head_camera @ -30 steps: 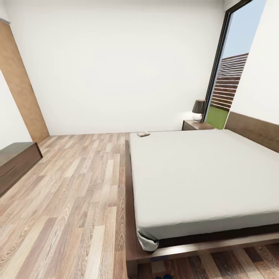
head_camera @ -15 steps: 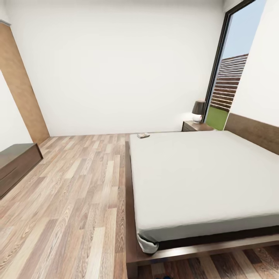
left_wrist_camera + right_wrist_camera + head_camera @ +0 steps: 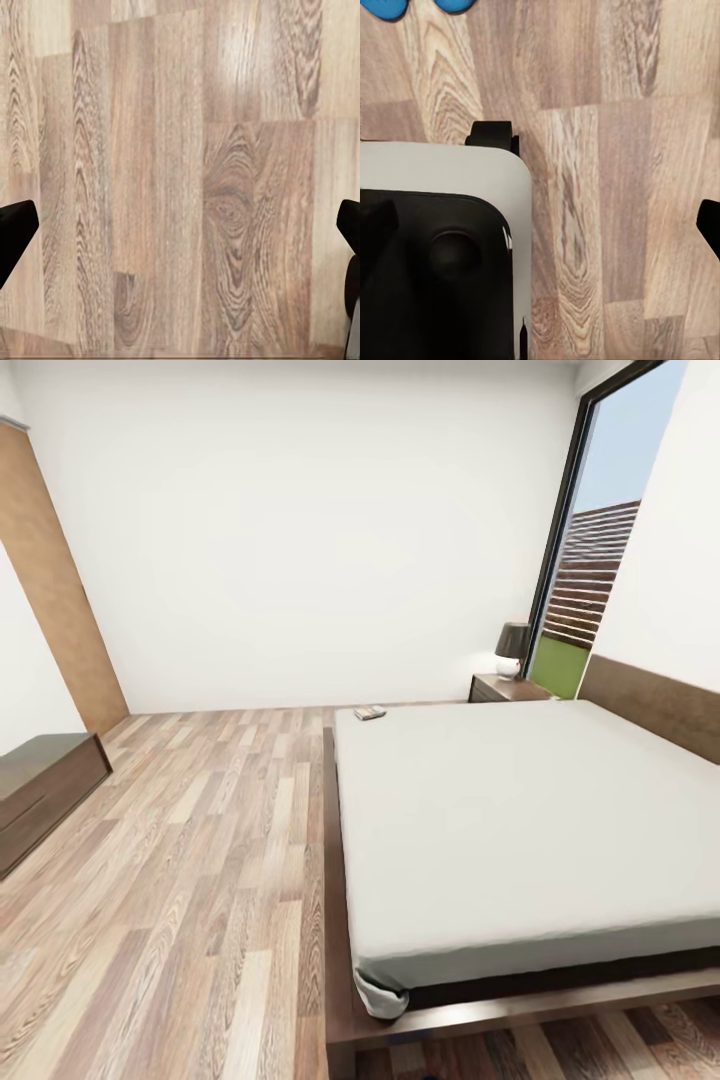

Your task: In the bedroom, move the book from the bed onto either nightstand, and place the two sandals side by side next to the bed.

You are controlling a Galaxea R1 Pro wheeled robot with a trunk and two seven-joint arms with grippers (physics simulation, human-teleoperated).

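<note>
The white-walled bedroom with its light wood-plank floor [image 3: 190, 860] takes up the head view. The large low platform bed [image 3: 520, 830], dark brown wood base under a plain light-grey mattress, covers the right and lower right of the frame, its brown headboard [image 3: 655, 702] running along the right edge. A tall black-framed window [image 3: 590, 530] stands at the upper right, and a brown wooden door [image 3: 55, 610] leans along the left edge. A low dark brown cabinet [image 3: 40, 785] sits at the mid-left edge.

At right of centre, just past the mattress's far corner, stands the low square dark brown nightstand [image 3: 505, 688], with a small lamp with a dark shade and white base [image 3: 513, 648] on top of it. The small thin light-covered book [image 3: 370, 712] lies on the mattress at its far left corner, near frame centre, well apart from the nightstand.

In the right wrist view, the toes of the two bright blue flip-flop sandals [image 3: 416, 6] show side by side on the floor at the upper left edge, above the robot's grey and black base [image 3: 439, 255].

In the left wrist view, the left gripper [image 3: 180, 240] spreads wide, black fingertips [image 3: 13, 229] at both side edges over bare planks. The right gripper [image 3: 540, 225] likewise stands wide, holding nothing.
</note>
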